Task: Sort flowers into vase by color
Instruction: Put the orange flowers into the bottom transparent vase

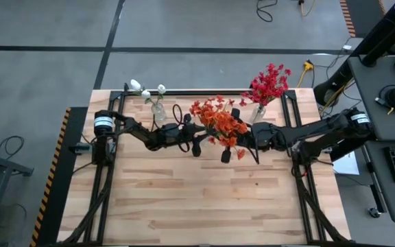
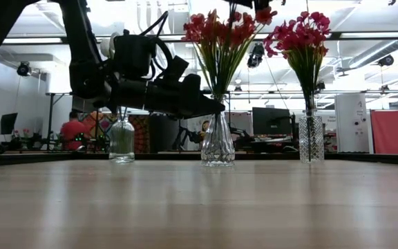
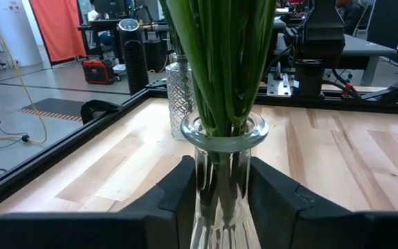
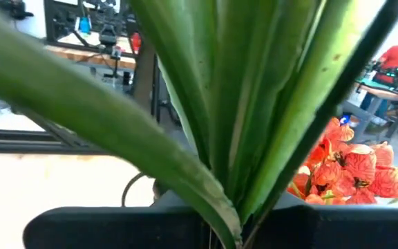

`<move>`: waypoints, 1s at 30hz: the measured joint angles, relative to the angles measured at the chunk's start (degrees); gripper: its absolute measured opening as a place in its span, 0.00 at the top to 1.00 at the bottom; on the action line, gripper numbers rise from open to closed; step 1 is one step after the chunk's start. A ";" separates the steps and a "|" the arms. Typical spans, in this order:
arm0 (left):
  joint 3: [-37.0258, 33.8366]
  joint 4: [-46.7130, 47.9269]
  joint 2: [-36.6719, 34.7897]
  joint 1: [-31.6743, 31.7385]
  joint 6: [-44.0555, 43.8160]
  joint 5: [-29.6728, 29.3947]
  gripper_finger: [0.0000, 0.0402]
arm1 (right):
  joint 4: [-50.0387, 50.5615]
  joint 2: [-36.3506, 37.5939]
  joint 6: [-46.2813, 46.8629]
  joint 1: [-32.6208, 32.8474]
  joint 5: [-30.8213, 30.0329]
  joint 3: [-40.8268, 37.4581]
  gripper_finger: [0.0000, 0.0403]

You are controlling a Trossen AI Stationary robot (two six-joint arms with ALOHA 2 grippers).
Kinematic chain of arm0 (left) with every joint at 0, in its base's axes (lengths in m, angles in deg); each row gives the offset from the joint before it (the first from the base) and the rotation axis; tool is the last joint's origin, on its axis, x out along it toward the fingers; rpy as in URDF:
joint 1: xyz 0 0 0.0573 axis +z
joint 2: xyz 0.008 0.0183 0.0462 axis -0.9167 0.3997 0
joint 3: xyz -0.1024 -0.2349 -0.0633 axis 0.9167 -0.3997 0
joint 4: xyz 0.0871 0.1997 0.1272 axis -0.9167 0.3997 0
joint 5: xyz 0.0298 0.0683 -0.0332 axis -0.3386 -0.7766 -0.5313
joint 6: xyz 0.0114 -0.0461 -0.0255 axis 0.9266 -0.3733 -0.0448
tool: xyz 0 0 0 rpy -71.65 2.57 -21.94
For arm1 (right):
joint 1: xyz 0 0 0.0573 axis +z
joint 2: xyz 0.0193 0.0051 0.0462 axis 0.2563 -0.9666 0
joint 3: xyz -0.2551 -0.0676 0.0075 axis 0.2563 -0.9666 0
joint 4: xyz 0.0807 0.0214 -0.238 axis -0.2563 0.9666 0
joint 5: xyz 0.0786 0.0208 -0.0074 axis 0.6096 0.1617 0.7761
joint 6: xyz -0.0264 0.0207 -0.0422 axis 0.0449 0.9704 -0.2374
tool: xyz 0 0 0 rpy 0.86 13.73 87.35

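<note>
The left claw (image 3: pixel 220 197) is sitting with its fingers (image 3: pixel 175 194) on either side of the middle vase (image 3: pixel 221 173), close against the glass neck; whether it is squeezing cannot be told; the orange flowers (image 1: pixel 218 122) are standing in that vase on the table (image 1: pixel 204 199); the right claw (image 1: pixel 247 145) is pinching green stems (image 4: pixel 254 117) above it; farther back, the red flowers (image 1: pixel 269 84) are filling the right vase (image 2: pixel 310 138), and the white flowers (image 1: pixel 146 91) the left bottle (image 2: pixel 121 138).

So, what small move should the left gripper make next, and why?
Probably finish closing the left gripper on the middle vase's neck to steady it. Its fingers flank the glass on both sides, while the right gripper, shut on green stems, holds orange flowers above that vase.
</note>
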 joint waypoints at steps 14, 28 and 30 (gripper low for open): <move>-0.02 1.03 -0.11 0.00 -0.02 -0.09 0.77 | -3.54 -2.93 -1.68 -1.17 -0.21 -0.02 0.97; -0.02 1.27 -0.13 0.01 0.00 -0.19 0.78 | -5.93 -3.51 -4.78 -3.62 -1.56 -0.02 0.97; -0.04 1.29 -0.13 0.02 0.00 -0.20 0.78 | -5.67 -3.96 -4.87 -4.12 -1.55 -0.02 0.97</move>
